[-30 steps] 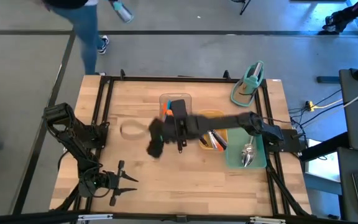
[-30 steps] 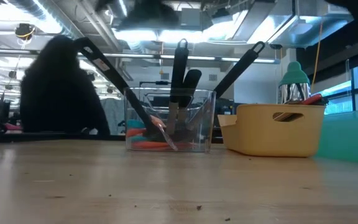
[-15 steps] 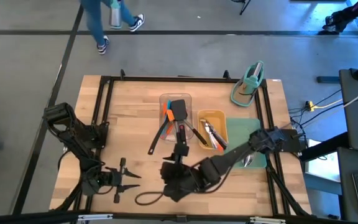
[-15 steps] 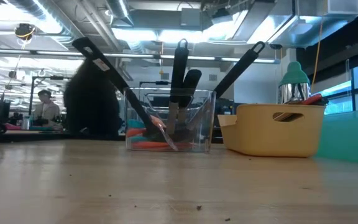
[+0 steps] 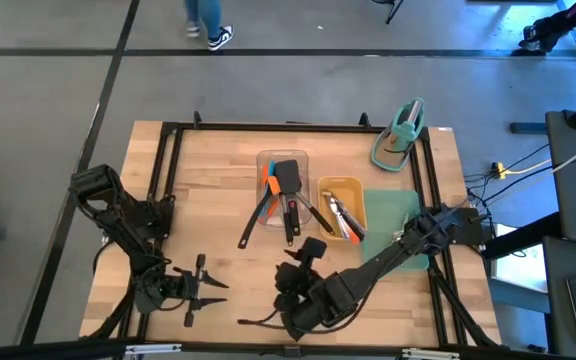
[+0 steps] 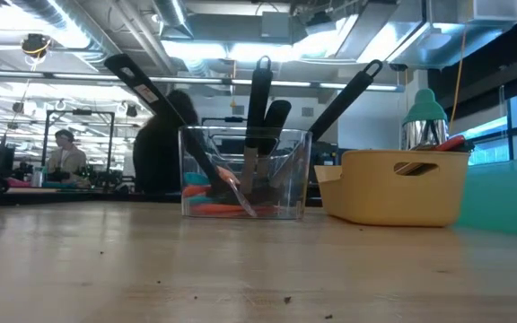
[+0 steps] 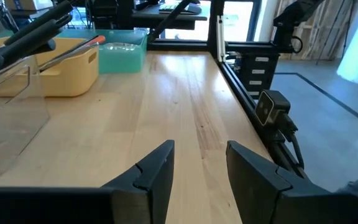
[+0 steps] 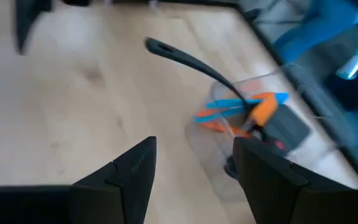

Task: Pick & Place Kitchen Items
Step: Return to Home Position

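- Right gripper (image 5: 311,248), lower centre, fingers apart, empty, pointing up-frame at the clear bin (image 5: 283,153).
- Kitchen items (image 5: 288,178) stand in that bin, handles slanting toward the gripper.
- Left gripper (image 5: 206,290), lower left, parted, empty.

The left gripper (image 5: 206,290) sits low by the table's (image 5: 208,180) left near corner, fingers parted. The right arm (image 5: 388,258) stretches diagonally in from the table's right side. The right gripper (image 5: 311,248) is empty, fingers spread.
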Controlling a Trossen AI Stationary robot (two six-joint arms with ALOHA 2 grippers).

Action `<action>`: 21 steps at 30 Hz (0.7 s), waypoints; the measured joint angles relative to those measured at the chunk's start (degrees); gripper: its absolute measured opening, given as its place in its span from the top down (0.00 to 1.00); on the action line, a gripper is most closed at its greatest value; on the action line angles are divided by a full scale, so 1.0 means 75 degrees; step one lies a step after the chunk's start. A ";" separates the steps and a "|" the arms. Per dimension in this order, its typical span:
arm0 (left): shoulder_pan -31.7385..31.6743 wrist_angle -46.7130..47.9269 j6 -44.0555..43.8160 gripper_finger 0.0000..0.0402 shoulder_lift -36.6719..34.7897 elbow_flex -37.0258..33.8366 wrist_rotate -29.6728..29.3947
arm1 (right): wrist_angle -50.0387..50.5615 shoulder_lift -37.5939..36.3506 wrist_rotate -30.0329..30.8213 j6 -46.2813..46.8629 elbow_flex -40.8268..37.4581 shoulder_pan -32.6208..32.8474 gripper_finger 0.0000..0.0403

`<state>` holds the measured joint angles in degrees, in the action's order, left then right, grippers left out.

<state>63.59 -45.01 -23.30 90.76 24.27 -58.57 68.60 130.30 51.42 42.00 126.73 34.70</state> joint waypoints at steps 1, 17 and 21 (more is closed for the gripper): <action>0.0000 0.0000 -0.0021 0.65 0.0000 0.0000 0.0000 | 0.0037 -0.0006 0.0251 0.0192 -0.0139 0.0051 0.46; -0.0222 0.0022 -0.0560 0.65 0.0511 0.0000 -0.0029 | 0.2872 -0.0205 0.1820 0.4190 -0.0486 0.0967 0.46; -0.0382 -0.0052 -0.0690 0.65 0.0718 0.0000 0.0025 | 0.2854 -0.0303 0.1836 0.4832 -0.1117 0.1121 0.46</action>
<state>60.73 -45.40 -28.48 96.15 24.27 -58.38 90.00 128.03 65.19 78.24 118.36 43.10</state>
